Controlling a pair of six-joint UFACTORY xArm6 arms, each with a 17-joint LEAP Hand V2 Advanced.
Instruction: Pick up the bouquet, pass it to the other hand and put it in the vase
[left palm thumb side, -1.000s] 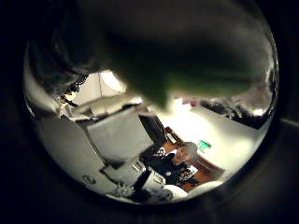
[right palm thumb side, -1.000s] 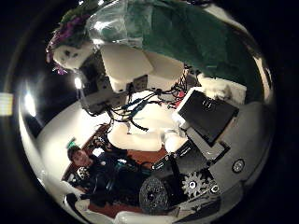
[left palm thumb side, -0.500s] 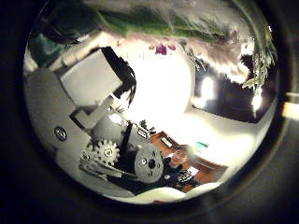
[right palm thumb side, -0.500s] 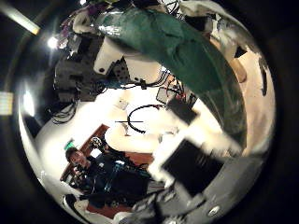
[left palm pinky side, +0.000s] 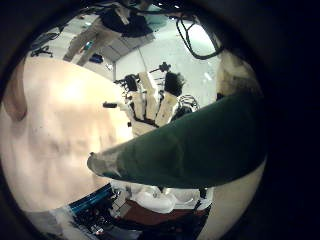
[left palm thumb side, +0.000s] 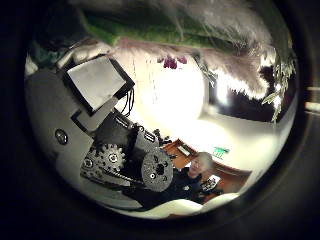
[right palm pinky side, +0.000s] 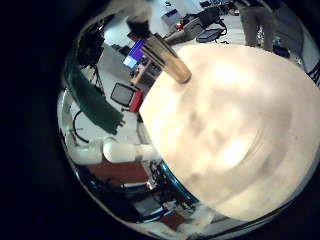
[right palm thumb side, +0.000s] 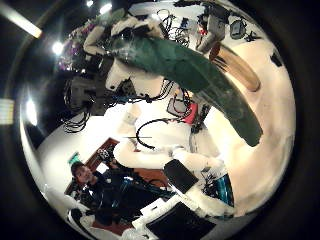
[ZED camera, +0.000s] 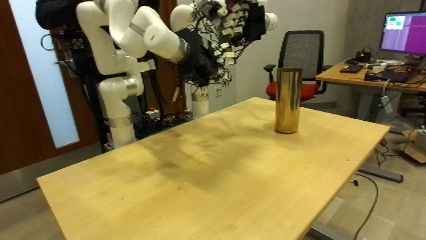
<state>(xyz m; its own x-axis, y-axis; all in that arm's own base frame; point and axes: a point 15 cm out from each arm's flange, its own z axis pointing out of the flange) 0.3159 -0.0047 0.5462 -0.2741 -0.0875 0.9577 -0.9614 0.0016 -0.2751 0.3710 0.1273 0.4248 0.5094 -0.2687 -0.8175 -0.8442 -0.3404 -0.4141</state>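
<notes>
Since the left robot hand (right palm thumb side: 95, 80) has its fingers wrapped round the bouquet (right palm thumb side: 190, 75) up in the air and the right robot hand (left palm pinky side: 150, 100) is spread open and empty nearby, I'd say the pass looks done and next up is lowering it stem-first into the vase (ZED camera: 286, 100) on the counter (ZED camera: 200, 170).

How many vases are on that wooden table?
1. A single tall gold vase stands upright near the far end of the wooden table, away from the hands. No other vase shows on it in any view.
</notes>
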